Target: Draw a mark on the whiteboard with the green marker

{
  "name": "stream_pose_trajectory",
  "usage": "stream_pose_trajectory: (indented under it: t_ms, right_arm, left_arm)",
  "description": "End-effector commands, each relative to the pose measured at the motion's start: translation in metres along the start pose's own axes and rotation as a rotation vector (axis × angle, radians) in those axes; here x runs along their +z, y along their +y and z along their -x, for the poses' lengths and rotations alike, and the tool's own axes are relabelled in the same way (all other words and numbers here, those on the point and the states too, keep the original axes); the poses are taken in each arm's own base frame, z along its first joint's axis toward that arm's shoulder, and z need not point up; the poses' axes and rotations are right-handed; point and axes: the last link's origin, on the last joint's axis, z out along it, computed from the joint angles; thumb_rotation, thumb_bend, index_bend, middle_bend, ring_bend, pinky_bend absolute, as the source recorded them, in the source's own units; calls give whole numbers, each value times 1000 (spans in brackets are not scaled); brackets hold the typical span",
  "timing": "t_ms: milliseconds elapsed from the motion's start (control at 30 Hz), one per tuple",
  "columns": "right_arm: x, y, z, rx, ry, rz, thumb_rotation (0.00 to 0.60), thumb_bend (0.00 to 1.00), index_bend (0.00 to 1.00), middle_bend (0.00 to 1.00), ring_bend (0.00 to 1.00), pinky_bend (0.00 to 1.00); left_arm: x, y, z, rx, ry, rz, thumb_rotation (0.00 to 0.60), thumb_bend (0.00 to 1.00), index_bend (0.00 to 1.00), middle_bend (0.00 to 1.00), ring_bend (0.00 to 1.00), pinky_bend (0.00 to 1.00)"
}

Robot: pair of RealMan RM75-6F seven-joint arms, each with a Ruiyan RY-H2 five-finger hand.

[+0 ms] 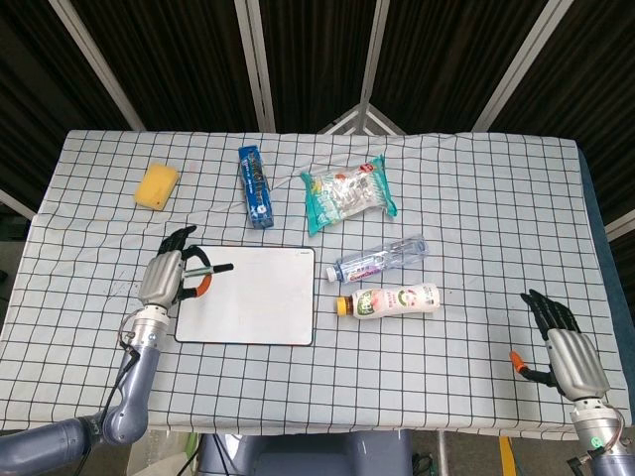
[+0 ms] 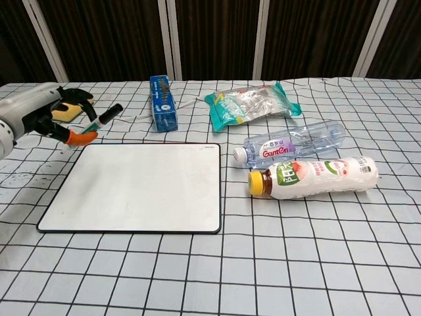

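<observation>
Green marker (image 1: 207,270), light and stiff, pinched mid-barrel by the left robot hand (image 1: 166,277) above the whiteboard (image 1: 248,295); right robot hand (image 1: 568,355) spread.

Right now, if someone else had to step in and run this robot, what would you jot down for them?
Left hand: holds the green marker, lifted above the top left corner of the whiteboard, black tip pointing toward the board's middle.
Right hand: open, holds nothing, hovering near the table's right front corner.
Whiteboard: lies flat in front of the left arm, surface blank in both views.
Done: marker picked up.
Left: lower the tip onto the board and draw the mark. I cannot tell whether the black end is a cap or the bare tip, so check that first.
</observation>
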Motion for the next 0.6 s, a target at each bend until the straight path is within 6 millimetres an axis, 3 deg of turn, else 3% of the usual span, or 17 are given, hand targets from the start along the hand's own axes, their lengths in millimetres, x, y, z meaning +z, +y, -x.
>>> stream_pose_trajectory:
  t_ms: [33, 267, 600]
  right_arm:
    - [1, 0, 0, 3, 0, 3, 600, 350, 0, 0, 0, 0]
    - [2, 1, -1, 6, -2, 6, 600, 351, 0, 0, 0, 0]
    - [2, 1, -1, 11, -2, 7, 600, 351, 0, 0, 0, 0]
  left_arm:
    - [5, 22, 20, -180, -73, 105, 600, 585, 606, 68, 0, 20]
    - [10, 31, 50, -251, -130, 169, 600, 584, 611, 75, 0, 20]
    - [14, 42, 72, -294, -167, 204, 600, 580, 619, 85, 0, 20]
